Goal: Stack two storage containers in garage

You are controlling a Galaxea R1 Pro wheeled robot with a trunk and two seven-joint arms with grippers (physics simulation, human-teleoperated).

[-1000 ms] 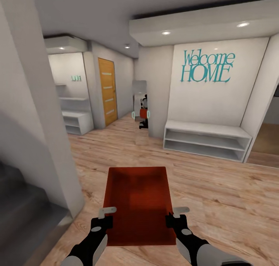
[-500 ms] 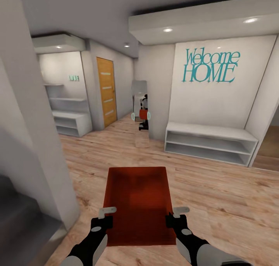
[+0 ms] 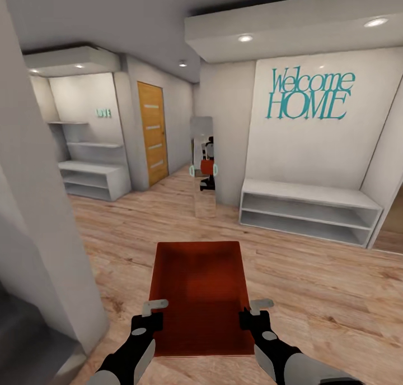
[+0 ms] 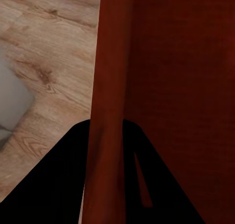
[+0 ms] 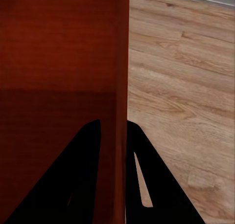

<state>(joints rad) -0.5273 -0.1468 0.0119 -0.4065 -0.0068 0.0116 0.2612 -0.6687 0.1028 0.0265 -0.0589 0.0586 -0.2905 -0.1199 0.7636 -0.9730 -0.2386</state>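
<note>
Mid-transit, hallway with light plank floor (image 3: 313, 295). Whole head view shifted against the earlier frames: pillar (image 3: 39, 233) at near left now crowding further out of frame, more of the alcove shelves (image 3: 89, 177) exposed behind it, "Welcome HOME" lettering (image 3: 310, 96) and the white bench unit (image 3: 310, 208) drifted a little rightward and larger. Camera and base advancing and turning slightly, then, not the furniture moving.

Storage container (image 3: 200, 295) unchanged in the head view across all three frames: same spot low centre, held out in front of the trunk, clear of the floor, open top up, interior empty. Carry steady (no slip, no tilt showing).

Left gripper (image 3: 146, 322) pinched on the container's left long wall near its near corner; left wrist view has the dark fingers (image 4: 54, 180) straddling that thin red wall, closed down to its thickness. Right gripper (image 3: 255, 320) likewise on the right long wall, fingers (image 5: 78, 170) either side of it in the right wrist view, wood floor past the rim.

Meaning for the task: first leg only, container out of the living room and under way, garage not yet in sight. Judged early: nothing placed, nothing stacked. Second container not accounted for here.

Ahead: orange wooden door (image 3: 153, 133) at left, tall mirror (image 3: 204, 172) at the wall corner (small reflection of robot and red box in it)
</note>
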